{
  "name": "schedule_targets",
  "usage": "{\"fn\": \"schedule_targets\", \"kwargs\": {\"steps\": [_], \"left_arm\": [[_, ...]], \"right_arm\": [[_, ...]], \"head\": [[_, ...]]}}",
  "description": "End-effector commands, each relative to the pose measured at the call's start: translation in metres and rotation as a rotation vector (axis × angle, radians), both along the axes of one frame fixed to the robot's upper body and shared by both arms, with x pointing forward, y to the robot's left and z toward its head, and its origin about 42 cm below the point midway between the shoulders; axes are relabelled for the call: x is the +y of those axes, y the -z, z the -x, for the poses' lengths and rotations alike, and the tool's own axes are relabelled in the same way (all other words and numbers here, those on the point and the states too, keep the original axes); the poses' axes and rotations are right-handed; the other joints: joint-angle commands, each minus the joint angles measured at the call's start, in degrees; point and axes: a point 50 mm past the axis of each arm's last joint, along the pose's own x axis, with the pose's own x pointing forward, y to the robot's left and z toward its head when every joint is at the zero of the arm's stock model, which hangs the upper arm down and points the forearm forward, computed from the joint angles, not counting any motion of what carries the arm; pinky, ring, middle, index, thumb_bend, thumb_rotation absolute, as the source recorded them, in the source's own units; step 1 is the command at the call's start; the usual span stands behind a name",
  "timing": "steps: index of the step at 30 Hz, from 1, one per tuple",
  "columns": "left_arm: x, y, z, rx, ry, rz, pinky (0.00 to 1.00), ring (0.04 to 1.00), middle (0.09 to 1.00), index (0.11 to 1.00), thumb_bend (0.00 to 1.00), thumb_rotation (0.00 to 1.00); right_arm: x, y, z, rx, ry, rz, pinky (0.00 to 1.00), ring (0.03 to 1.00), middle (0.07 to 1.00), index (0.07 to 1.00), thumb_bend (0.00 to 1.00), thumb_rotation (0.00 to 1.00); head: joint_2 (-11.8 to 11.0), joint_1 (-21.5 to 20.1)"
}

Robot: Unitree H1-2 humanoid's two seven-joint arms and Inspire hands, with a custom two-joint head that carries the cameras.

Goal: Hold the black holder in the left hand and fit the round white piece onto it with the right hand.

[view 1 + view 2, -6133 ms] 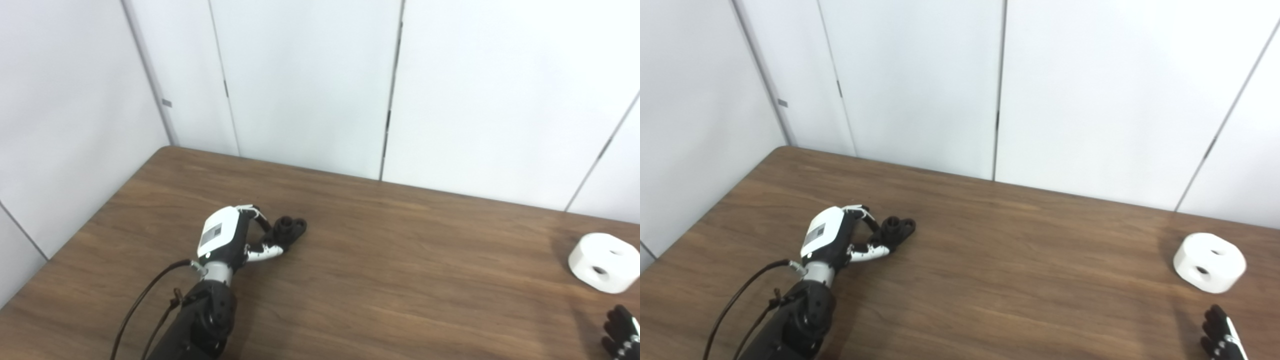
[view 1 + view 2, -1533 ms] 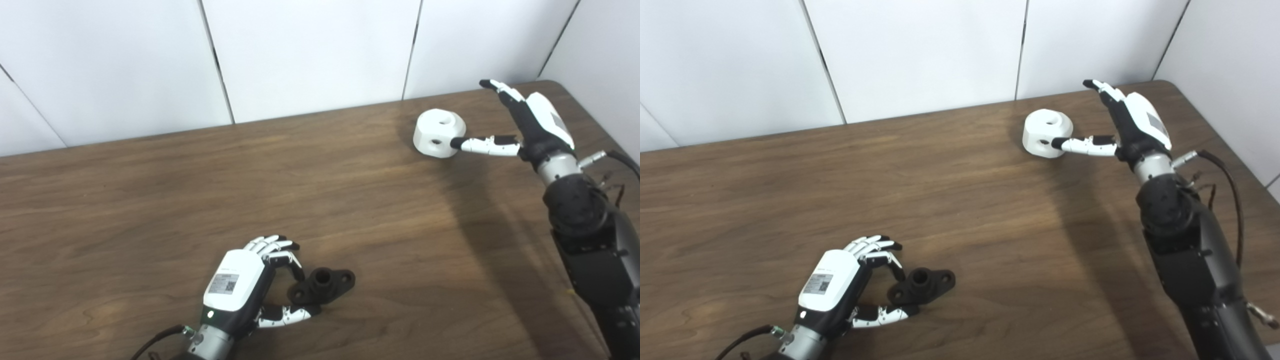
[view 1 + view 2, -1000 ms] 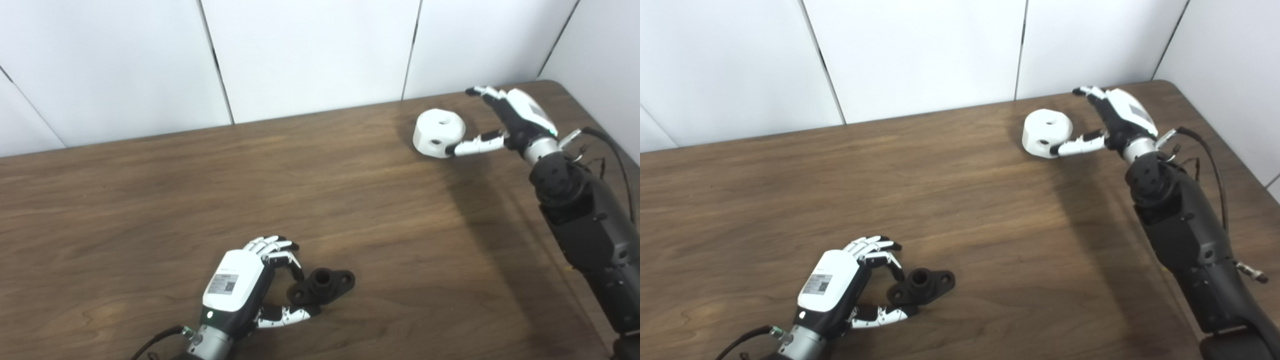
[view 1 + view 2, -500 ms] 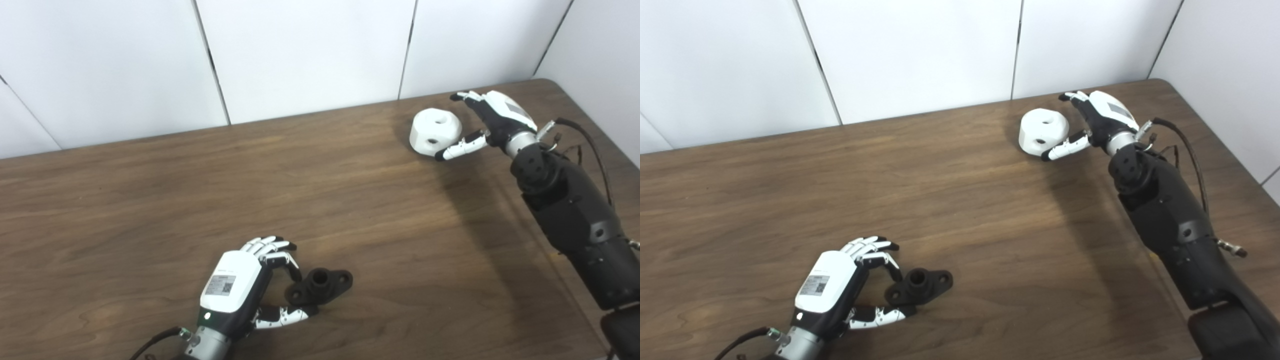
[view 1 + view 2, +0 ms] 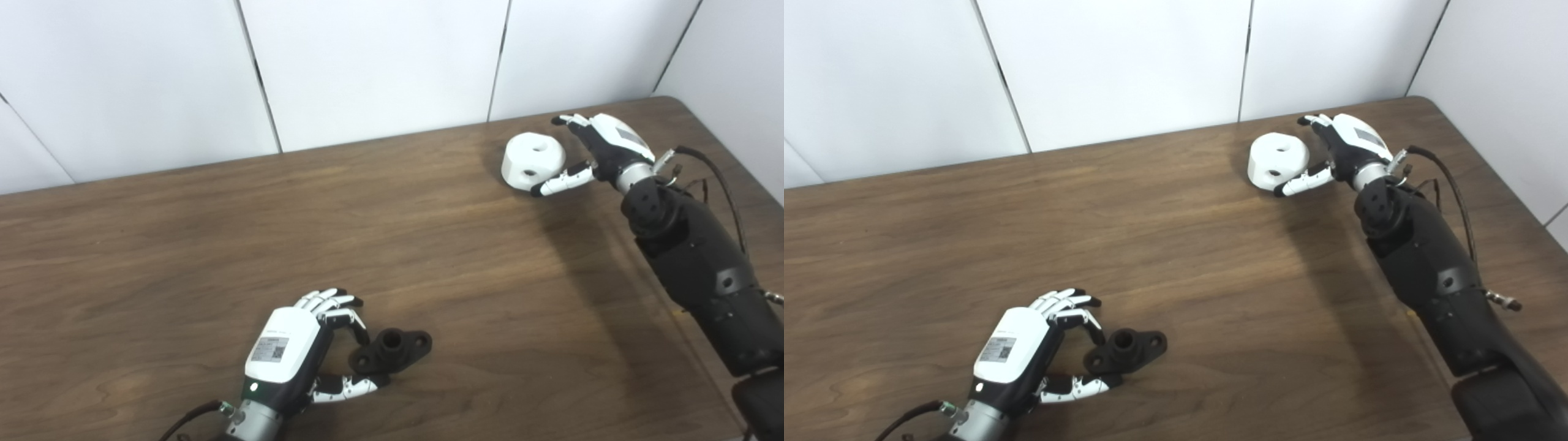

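Observation:
The black holder (image 5: 392, 350) is in my left hand at the front left of the wooden table. My left hand (image 5: 288, 358) grips it, fingers curled, with thumb and index finger on either side of the holder's left end. The round white piece (image 5: 531, 160), with holes in its top and side, sits at the far right. My right hand (image 5: 603, 147) is open just right of it, with the thumb (image 5: 560, 182) along its near side and the fingers (image 5: 572, 120) reaching past its far side. It also shows in the right eye view (image 5: 1277, 160).
White wall panels (image 5: 367, 61) stand directly behind the table's far edge, and another panel runs along the right edge. The table corner (image 5: 664, 101) is close behind my right hand. Cables (image 5: 716, 177) hang off the right forearm.
My right hand has dropped and turned in around the white piece's right side, the thumb sliding along its near side. My left hand and the holder have moved right and toward the front. The camera swung right since the oldest frames.

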Motion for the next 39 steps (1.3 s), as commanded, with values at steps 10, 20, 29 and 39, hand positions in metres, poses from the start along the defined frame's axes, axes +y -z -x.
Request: {"fn": "schedule_targets", "kwargs": {"steps": [10, 20, 29, 39], "left_arm": [[0.023, 0.0345, 0.0114, 0.179, -0.057, -0.162, 0.85, 0.859, 0.789, 0.49, 0.52, 0.05], [0.0226, 0.0338, 0.0111, 0.181, -0.056, -0.163, 0.85, 0.857, 0.79, 0.49, 0.52, 0.05], [0.0227, 0.0335, 0.0113, 0.178, -0.055, -0.161, 0.84, 0.853, 0.788, 0.49, 0.52, 0.05], [0.0226, 0.032, 0.0119, 0.18, -0.059, -0.159, 0.85, 0.856, 0.788, 0.49, 0.52, 0.05]], "right_arm": [[-0.0018, -0.0331, -0.0094, -0.131, -0.02, 0.023, 0.98, 1.0, 0.963, 0.725, 0.87, 0.33], [-0.0019, -0.0309, -0.0091, -0.147, -0.036, 0.005, 0.94, 0.998, 0.936, 0.61, 0.82, 0.28], [-0.0027, -0.0289, -0.0083, -0.146, -0.043, 0.01, 0.92, 0.994, 0.925, 0.599, 0.81, 0.26], [-0.0026, -0.0245, -0.0081, -0.153, -0.041, 0.022, 0.92, 0.985, 0.904, 0.502, 0.56, 0.17]], "head": [[0.18, 0.16], [0.27, 0.2], [0.44, 0.17], [0.56, 0.2]]}}
